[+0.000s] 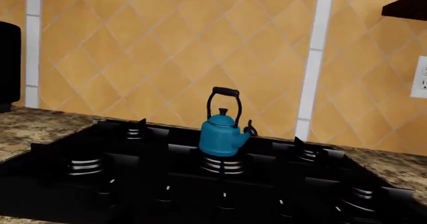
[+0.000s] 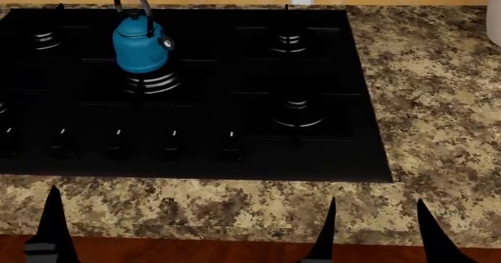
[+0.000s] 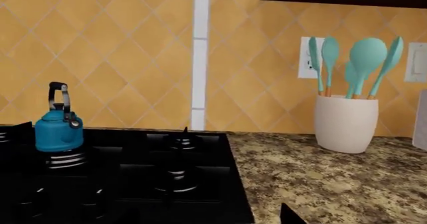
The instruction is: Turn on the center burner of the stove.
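Note:
The stove [image 2: 234,163] is a black glass cooktop set in a granite counter. Its center burner [image 2: 152,82], with wide silver rings, carries a blue kettle [image 2: 139,49]. Five small black knobs line the front; the middle knob [image 2: 117,142] has a white mark pointing up. My right gripper [image 2: 376,231] is open and empty, its fingertips over the granite strip in front of the stove, right of the knobs. Of my left gripper only one fingertip [image 2: 51,216] shows, alone, at the lower left. The burner [image 1: 223,165] and kettle [image 1: 220,134] also show in the left wrist view, and both again in the right wrist view, burner [image 3: 65,159] and kettle [image 3: 59,131].
A speckled granite counter [image 2: 438,98] runs right of the stove. A cream crock [image 3: 347,121] of teal utensils stands at the back right by a wall outlet [image 3: 307,59]. A dark appliance [image 1: 8,64] stands at the left. An orange tile wall is behind.

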You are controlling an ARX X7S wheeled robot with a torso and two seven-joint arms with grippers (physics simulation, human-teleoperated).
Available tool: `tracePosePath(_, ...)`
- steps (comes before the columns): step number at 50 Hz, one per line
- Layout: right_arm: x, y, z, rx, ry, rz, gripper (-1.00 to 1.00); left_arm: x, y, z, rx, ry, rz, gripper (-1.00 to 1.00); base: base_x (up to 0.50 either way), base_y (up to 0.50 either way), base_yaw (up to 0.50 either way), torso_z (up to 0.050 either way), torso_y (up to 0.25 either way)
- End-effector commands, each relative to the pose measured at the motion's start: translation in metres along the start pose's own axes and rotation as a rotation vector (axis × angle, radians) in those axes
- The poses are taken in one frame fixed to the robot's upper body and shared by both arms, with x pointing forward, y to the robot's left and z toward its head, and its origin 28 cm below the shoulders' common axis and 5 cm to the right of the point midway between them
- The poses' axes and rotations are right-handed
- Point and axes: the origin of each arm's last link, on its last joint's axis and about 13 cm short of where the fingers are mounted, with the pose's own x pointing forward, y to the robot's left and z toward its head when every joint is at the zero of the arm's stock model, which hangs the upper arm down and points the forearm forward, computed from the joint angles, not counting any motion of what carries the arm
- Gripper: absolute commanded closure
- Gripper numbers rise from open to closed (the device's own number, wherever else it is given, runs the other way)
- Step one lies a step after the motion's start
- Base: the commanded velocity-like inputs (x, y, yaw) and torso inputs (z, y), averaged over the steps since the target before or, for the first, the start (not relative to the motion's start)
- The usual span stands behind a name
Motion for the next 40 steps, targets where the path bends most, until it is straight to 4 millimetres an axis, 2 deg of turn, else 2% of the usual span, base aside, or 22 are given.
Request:
tracePosePath(1,-0.0001,0.0004,0.0006,0.005,-0.014,0.008,-1.00,-0.0001,0.0002,0.0001,-0.015,-0.001,-0.004,-1.00,0.01,0.45,0.00,0.000,0.000)
tracePosePath(21,-0.0021,0.0011,-0.0010,0.003,-0.009,0.009,-1.00,-0.0006,0.0003,-0.0073,0.042,-0.007,-0.015,-1.00,0.01,0.42,0.00,0.000,0.000)
tracePosePath(40,-0.0018,-0.0006,-0.0002,-0.006,-0.016,0.009,-1.00,-0.0001,0.0003,-0.0055,0.011,0.000,-0.021,-1.00,0.02,0.41,0.00,0.000,0.000)
